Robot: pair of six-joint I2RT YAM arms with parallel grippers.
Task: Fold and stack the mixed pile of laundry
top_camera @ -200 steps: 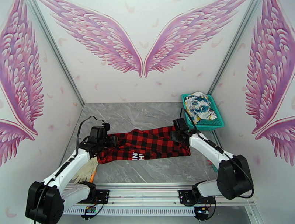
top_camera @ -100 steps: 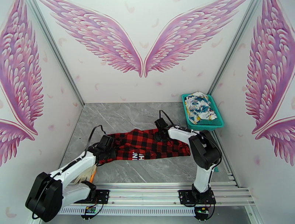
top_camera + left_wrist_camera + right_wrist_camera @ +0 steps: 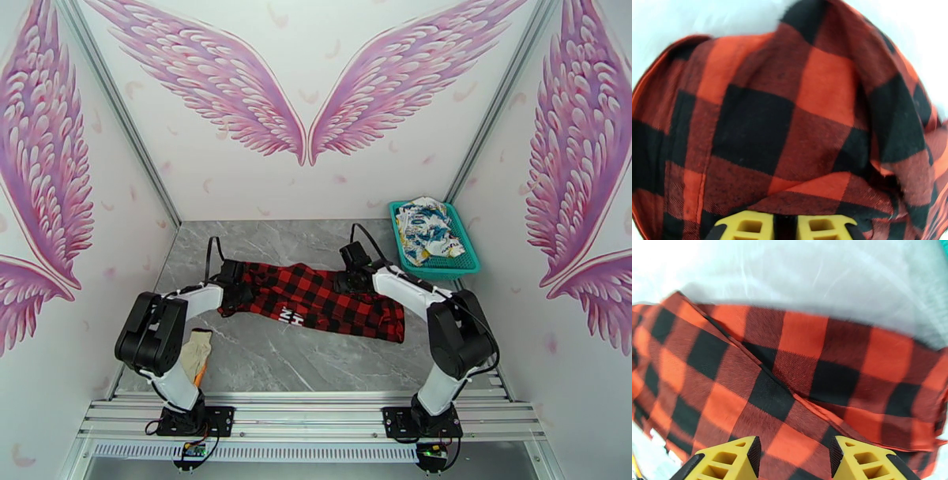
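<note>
The red-and-black buffalo-check shirt (image 3: 316,304) lies stretched across the middle of the grey marble-patterned worktop (image 3: 261,363), slanting from far left to near right. Its white lettering (image 3: 289,316) shows near the front edge.

The left tool (image 3: 235,290) sits at the shirt's left end. In the left wrist view its yellow fingers (image 3: 744,227) stand almost together, clenched on a bunched fold of the checked cloth that rises in front of them. The right tool (image 3: 350,278) is at the shirt's far edge, right of centre. In the right wrist view its fingers (image 3: 726,457) stand well apart, released, with the shirt lying between and beneath them.

The white garment with blue and yellow print (image 3: 426,225) is heaped in the teal mesh basket (image 3: 466,264) at the far right corner. A beige glove (image 3: 194,351) lies on the worktop beside the left arm.
</note>
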